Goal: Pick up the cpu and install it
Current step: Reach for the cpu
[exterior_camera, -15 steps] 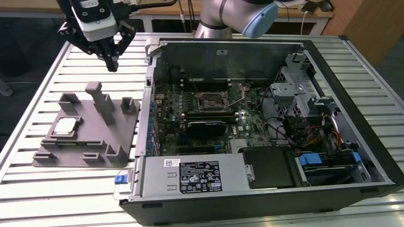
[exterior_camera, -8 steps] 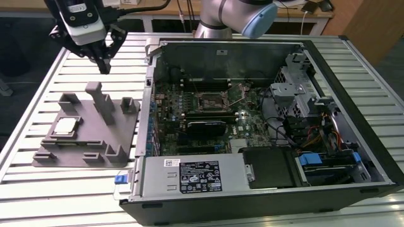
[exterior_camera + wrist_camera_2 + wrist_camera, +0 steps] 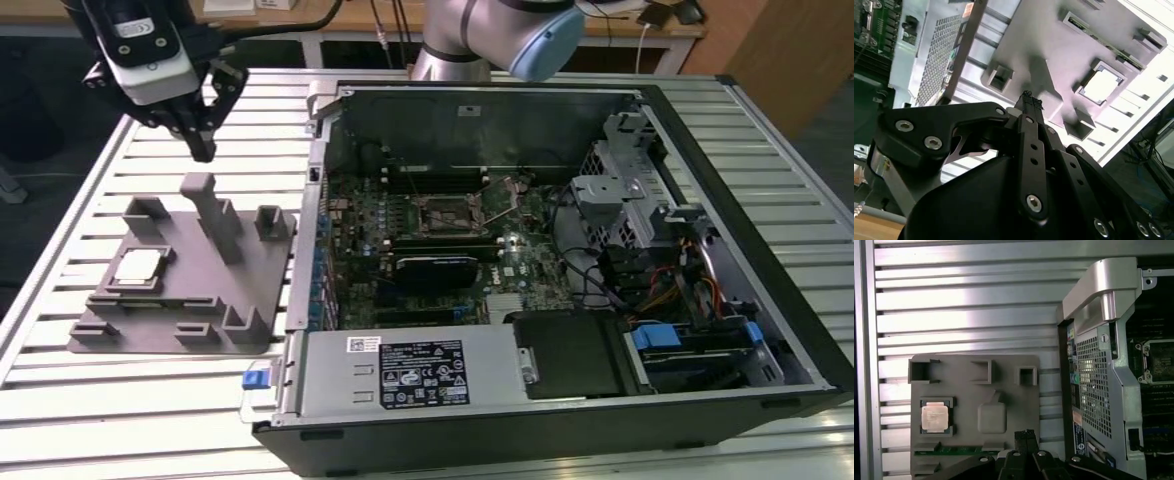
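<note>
Single arm. My gripper (image 3: 203, 152) hangs in the air over the far end of the grey fixture block (image 3: 187, 292), well above it. Its fingers are pressed together to a point with nothing between them, and both wrist views agree on that.

The cpu (image 3: 139, 267) lies flat in its pocket on the fixture, silver top up. That puts it on the exterior view's left of the open computer case (image 3: 315, 210), on the slatted table (image 3: 134, 400).

Key relation: from the fingertips the cpu is lower, nearer to the exterior camera and a little to that view's left, well apart from them. The fixture's tall post (image 3: 214, 215) stands between the two, slightly off to the exterior view's right. The chip is square, so I see no real long axis. Its edges run parallel to the fixture's edges.

The motherboard socket (image 3: 445, 212) sits inside the case, on the exterior view's right of the fixture, and I judge it empty.

View differences:
- **Exterior view:** gives me the height gap between gripper and chip.
- **First wrist view:** looks straight down, so I get the cpu (image 3: 936, 416) seated square in its recess and the fixture outline (image 3: 1004, 371).
- **Second wrist view:** gives the closed fingertips (image 3: 1026, 97) up close, with the cpu (image 3: 1101, 85) beyond them.
</note>
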Controlling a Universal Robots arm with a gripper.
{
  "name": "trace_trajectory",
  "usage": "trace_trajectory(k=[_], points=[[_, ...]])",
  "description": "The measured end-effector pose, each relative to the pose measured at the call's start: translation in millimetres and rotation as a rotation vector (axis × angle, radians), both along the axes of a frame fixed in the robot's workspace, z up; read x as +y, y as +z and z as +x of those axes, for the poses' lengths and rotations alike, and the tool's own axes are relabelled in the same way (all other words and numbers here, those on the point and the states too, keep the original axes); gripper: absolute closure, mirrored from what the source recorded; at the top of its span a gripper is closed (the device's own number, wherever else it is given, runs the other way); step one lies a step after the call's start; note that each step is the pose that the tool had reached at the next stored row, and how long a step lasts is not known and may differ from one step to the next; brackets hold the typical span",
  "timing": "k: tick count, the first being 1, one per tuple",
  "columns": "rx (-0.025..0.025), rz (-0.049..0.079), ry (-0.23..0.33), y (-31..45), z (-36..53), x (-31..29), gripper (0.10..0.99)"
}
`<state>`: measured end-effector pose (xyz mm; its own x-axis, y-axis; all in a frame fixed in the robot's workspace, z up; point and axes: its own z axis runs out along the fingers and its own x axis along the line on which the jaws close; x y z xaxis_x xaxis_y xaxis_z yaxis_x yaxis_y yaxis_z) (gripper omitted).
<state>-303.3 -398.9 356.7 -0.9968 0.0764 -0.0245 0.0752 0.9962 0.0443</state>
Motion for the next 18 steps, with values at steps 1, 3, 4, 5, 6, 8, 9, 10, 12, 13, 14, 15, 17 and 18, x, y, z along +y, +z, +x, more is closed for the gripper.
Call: trace_trajectory(k=[1,3,4,5,6,8,9,10,12,13,14,15,17,18], points=[[0.0001,0.000,0.000,-0.9,-2.3,0.0,0.980],[0.0000,0.000,0.000,-2.9,-6.8,0.0,0.980],[0.0000,0.000,0.000,-3.9,-9.0,0.0,0.980],[0.0000,0.000,0.000,-5.1,-11.2,-0.1,0.980],[0.0000,0.000,0.000,-6.1,-13.1,-0.1,0.980],[0.0000,0.000,0.000,-8.3,-16.9,-0.3,0.980],[0.0001,0.000,0.000,-9.4,-18.7,-0.5,0.980],[0.0001,0.000,0.000,-10.6,-20.4,-0.7,0.980],[0.0001,0.000,0.000,-12.9,-24.1,-1.2,0.980],[0.0002,0.000,0.000,-14.1,-25.8,-1.4,0.980],[0.0002,0.000,0.000,-15.1,-27.3,-1.7,0.980],[0.0003,0.000,0.000,-16.2,-28.7,-2.0,0.980],[0.0005,0.000,0.000,-18.2,-31.5,-2.5,0.980],[0.0007,0.000,0.000,-19.2,-33.0,-2.8,0.980]])
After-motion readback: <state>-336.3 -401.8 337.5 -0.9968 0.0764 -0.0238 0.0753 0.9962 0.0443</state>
